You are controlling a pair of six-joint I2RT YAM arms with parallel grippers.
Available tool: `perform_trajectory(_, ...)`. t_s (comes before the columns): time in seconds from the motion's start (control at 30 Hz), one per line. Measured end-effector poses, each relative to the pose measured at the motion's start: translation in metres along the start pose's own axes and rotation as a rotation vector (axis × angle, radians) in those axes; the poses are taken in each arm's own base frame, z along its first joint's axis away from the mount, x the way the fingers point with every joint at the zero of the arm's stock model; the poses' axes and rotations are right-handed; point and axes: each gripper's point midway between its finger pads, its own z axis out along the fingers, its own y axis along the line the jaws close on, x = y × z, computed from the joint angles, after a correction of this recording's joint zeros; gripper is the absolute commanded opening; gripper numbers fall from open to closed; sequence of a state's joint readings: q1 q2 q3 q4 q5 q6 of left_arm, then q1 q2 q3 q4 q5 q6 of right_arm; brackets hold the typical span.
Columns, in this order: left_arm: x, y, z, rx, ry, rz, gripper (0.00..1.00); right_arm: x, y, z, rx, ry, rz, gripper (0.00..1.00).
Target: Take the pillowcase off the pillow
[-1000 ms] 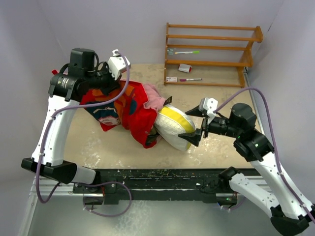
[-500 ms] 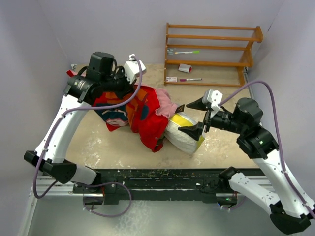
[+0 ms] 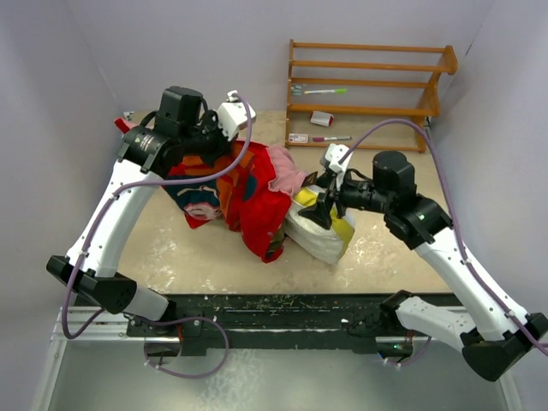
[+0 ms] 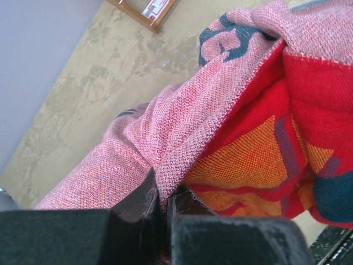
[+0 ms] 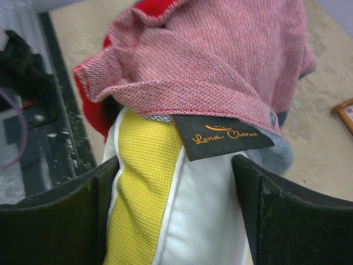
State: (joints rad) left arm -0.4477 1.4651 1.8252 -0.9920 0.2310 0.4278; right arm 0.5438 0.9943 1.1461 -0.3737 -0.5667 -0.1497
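The red pillowcase (image 3: pixel 248 201), with orange and dark print and a pale pink inside, lies bunched at mid-table and still covers the left part of the pillow. The cream-white pillow (image 3: pixel 321 240) sticks out to the right, showing its yellow edge band (image 5: pixel 138 193). My left gripper (image 3: pixel 218 147) is shut on a pink fold of the pillowcase (image 4: pixel 248 160) and holds it raised; its jaws (image 4: pixel 164 201) pinch the cloth. My right gripper (image 3: pixel 315 204) is closing on the bare end of the pillow (image 5: pixel 204 221) between both fingers (image 5: pixel 176 185), just below a black brand label (image 5: pixel 220 135) on the pillowcase hem (image 5: pixel 220 49).
A wooden rack (image 3: pixel 368 94) stands at the back right, with markers and small items on and under it. Grey walls close in the left, back and right sides. The black rail (image 3: pixel 282 308) runs along the near table edge.
My right gripper has moved left onto the pillow's bare end and is closing on it. My left gripper has moved right with the pillowcase, which has slid further off the pillow.
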Motion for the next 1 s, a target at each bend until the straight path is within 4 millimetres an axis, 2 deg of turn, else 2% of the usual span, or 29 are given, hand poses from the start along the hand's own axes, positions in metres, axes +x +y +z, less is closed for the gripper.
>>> perform_trajectory(0.07, 0.002, 0.005, -0.001, -0.024, 0.012, 0.013, 0.0, 0.007, -0.008, 0.006, 0.03, 0.026, 0.0, 0.07)
perform_trajectory(0.1, 0.003, 0.007, -0.001, -0.033, 0.016, 0.021, 0.0, 0.013, -0.016, 0.008, 0.072, 0.041, 0.012, 0.0)
perform_trajectory(0.17, 0.004, 0.009, -0.002, -0.043, 0.024, 0.032, 0.02, 0.021, -0.029, 0.011, 0.14, 0.053, 0.021, 0.0)
perform_trajectory(0.2, 0.005, 0.009, -0.003, -0.045, 0.028, 0.037, 0.16, 0.022, -0.036, 0.011, 0.18, 0.047, 0.022, 0.0)
perform_trajectory(0.27, 0.007, 0.01, -0.005, -0.045, 0.036, 0.048, 0.66, 0.02, -0.046, 0.007, 0.248, 0.013, 0.015, 0.0)
perform_trajectory(0.3, 0.008, 0.012, -0.006, -0.046, 0.039, 0.06, 0.8, 0.017, -0.048, 0.004, 0.275, -0.006, 0.01, 0.0)
perform_trajectory(0.33, 0.008, 0.014, -0.01, -0.051, 0.041, 0.061, 0.85, 0.014, -0.051, 0.001, 0.302, -0.018, 0.008, 0.0)
perform_trajectory(0.43, 0.015, 0.032, -0.033, -0.104, 0.053, 0.061, 0.89, 0.011, -0.06, -0.004, 0.362, -0.027, 0.016, 0.0)
perform_trajectory(0.6, 0.047, 0.075, -0.089, -0.243, 0.115, 0.073, 0.89, 0.011, -0.075, 0.001, 0.415, -0.002, 0.03, 0.0)
perform_trajectory(0.7, 0.068, 0.098, -0.122, -0.332, 0.162, 0.1, 0.88, 0.01, -0.075, 0.0, 0.415, -0.006, 0.027, 0.0)
perform_trajectory(0.77, 0.078, 0.11, -0.137, -0.373, 0.187, 0.116, 0.88, 0.008, -0.073, -0.001, 0.405, -0.012, 0.018, 0.0)
perform_trajectory(0.87, 0.088, 0.125, -0.145, -0.399, 0.213, 0.138, 0.89, 0.005, -0.067, -0.002, 0.381, -0.019, 0.001, 0.0)
perform_trajectory(1.0, 0.084, 0.135, -0.136, -0.37, 0.188, 0.19, 0.93, 0.004, -0.058, -0.005, 0.337, -0.022, -0.022, 0.0)
